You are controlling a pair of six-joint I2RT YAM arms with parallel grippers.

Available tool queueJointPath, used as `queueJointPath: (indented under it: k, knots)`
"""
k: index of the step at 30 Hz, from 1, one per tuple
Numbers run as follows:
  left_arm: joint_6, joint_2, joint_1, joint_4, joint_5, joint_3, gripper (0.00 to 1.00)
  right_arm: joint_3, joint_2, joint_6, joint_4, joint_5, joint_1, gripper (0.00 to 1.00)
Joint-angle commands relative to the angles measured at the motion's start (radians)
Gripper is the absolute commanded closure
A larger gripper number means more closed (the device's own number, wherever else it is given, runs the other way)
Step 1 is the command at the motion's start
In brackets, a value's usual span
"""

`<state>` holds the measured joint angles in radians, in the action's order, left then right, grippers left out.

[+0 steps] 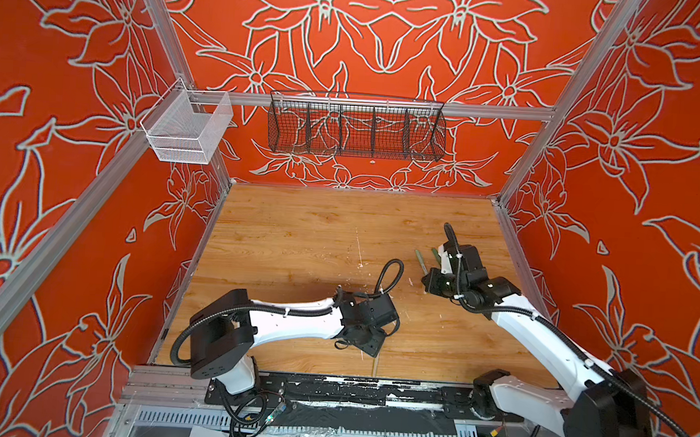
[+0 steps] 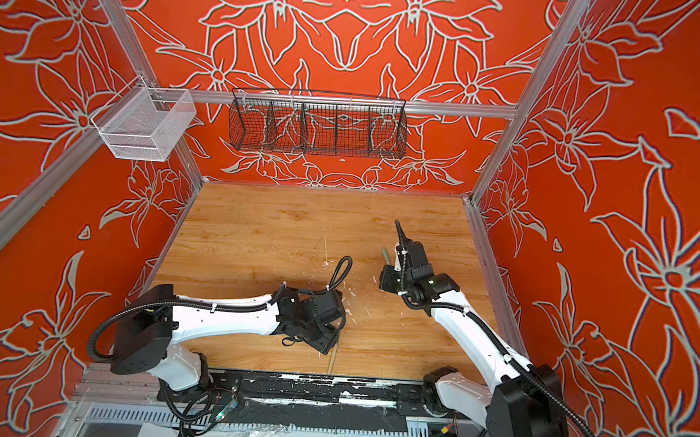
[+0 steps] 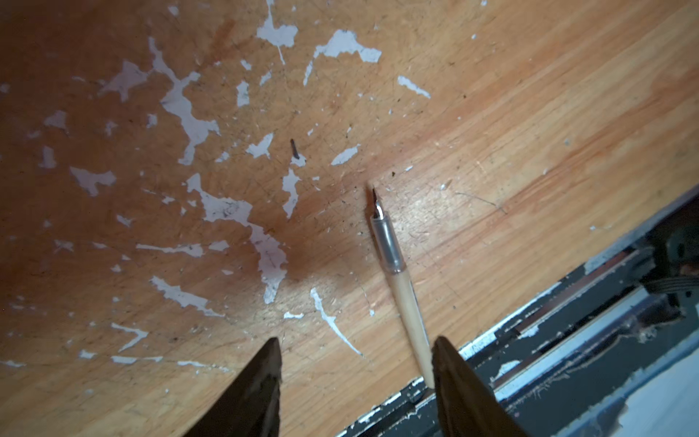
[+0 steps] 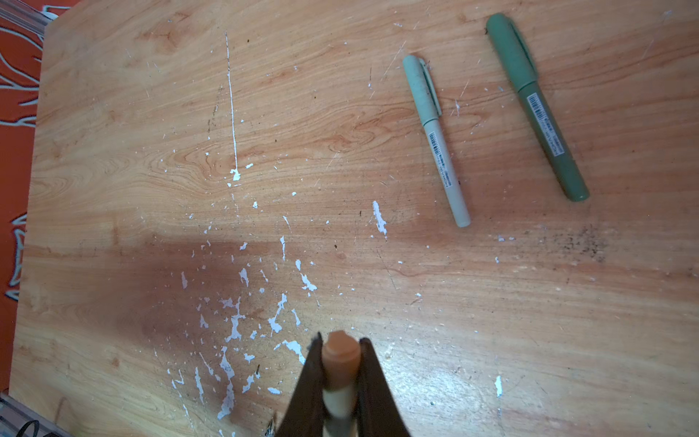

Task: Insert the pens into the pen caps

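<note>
L arm (image 1: 292, 316) stretched low; R gripper (image 4: 341, 338) pinching cap (image 4: 342, 357), prob.

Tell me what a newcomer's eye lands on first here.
Red floral walls all round the cell hit first. On the wooden table, the uncapped beige pen lies near the front edge below the open jaws of the left gripper, while the right gripper has its jaws shut on the beige cap. Farther back on the right lie the pale green pen and the dark green pen, both capped.
</note>
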<state>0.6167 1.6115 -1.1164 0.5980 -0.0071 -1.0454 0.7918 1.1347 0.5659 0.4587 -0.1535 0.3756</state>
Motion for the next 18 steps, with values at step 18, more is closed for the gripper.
queueJointPath:
  k: [18]
  knots:
    - [0.202,0.175,-0.152,0.095,-0.002,-0.135,0.50,-0.086,-0.056,0.045,-0.027,0.026,-0.003,1.00]
